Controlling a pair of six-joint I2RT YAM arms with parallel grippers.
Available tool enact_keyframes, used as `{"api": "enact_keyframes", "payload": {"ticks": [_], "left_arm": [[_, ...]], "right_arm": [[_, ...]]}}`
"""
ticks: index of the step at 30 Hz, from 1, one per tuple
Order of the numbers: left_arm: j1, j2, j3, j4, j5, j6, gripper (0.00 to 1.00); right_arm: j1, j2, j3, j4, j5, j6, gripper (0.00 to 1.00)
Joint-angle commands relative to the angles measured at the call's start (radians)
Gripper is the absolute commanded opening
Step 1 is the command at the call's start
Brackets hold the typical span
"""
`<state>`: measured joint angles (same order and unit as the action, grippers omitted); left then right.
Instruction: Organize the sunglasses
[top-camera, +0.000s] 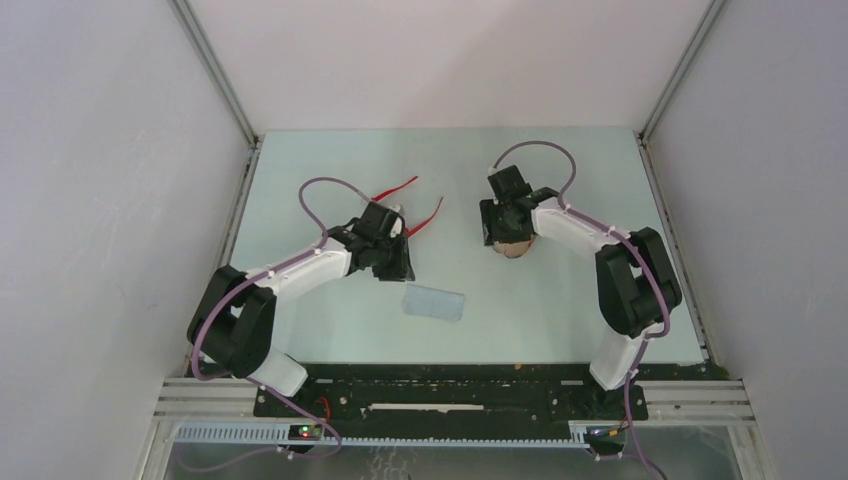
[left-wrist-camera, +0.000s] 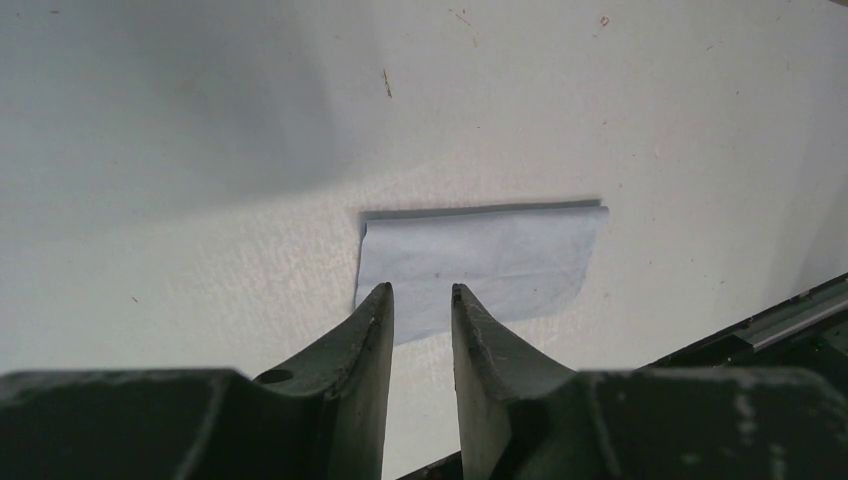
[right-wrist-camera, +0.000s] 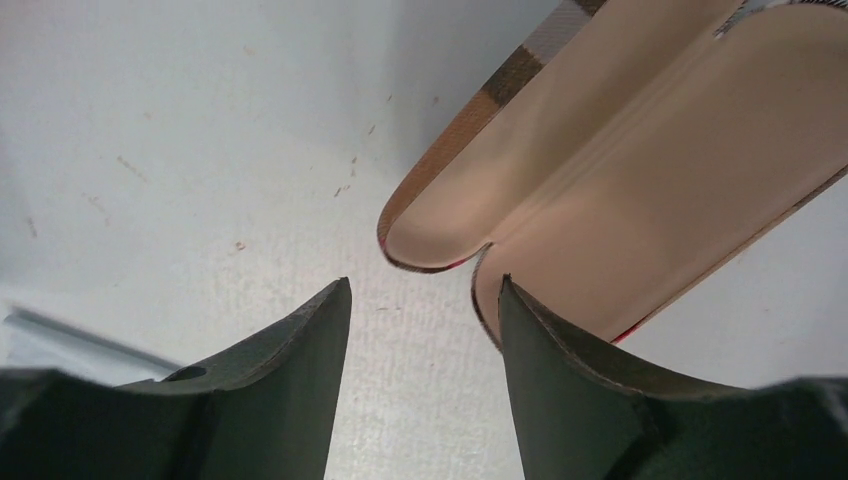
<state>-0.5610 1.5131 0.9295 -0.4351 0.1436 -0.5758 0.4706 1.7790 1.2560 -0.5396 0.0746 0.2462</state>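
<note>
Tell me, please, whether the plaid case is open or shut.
Open: in the right wrist view the case lies spread, both tan-lined halves facing up, with nothing in the part that shows.

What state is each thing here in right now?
Red plastic sunglasses: arms unfolded, front out of sight.
Brown plaid oblong case: open, empty where seen.
Pale blue square cloth: lying flat.
Left gripper: open, empty.
Right gripper: open, empty.

Top view: I look steeply down over the whole table (top-camera: 330, 340).
Left wrist: close behind left gripper (left-wrist-camera: 420, 290), facing cloth (left-wrist-camera: 480, 265).
Right wrist: close behind right gripper (right-wrist-camera: 425, 285), over case (right-wrist-camera: 620, 180).
Shared with top: cloth, case.
</note>
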Motion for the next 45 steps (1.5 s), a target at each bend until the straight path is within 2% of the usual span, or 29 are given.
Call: {"api": "enact_keyframes", "payload": {"ticks": [1, 12, 27, 37, 45], "left_arm": [[-0.005, -0.017, -0.001, 0.007, 0.007, 0.015, 0.33], [-0.005, -0.009, 0.001, 0.009, 0.004, 0.019, 0.33], [-0.005, -0.002, -0.006, 0.013, -0.001, 0.027, 0.32], [0.003, -0.01, -0.02, 0.012, -0.007, 0.029, 0.32], [0.003, -0.02, -0.027, 0.007, -0.002, 0.03, 0.35]], "right_arm": [[-0.003, 0.052, 0.045, -0.075, 0.055, -0.066, 0.65], [0.03, 0.085, 0.046, -0.172, 0.071, -0.086, 0.65], [0.074, 0.085, 0.046, -0.145, -0.191, -0.045, 0.65], [0.12, 0.172, 0.164, -0.098, -0.288, 0.016, 0.65], [0.131, 0.233, 0.283, -0.08, -0.279, 0.052, 0.64]]}}
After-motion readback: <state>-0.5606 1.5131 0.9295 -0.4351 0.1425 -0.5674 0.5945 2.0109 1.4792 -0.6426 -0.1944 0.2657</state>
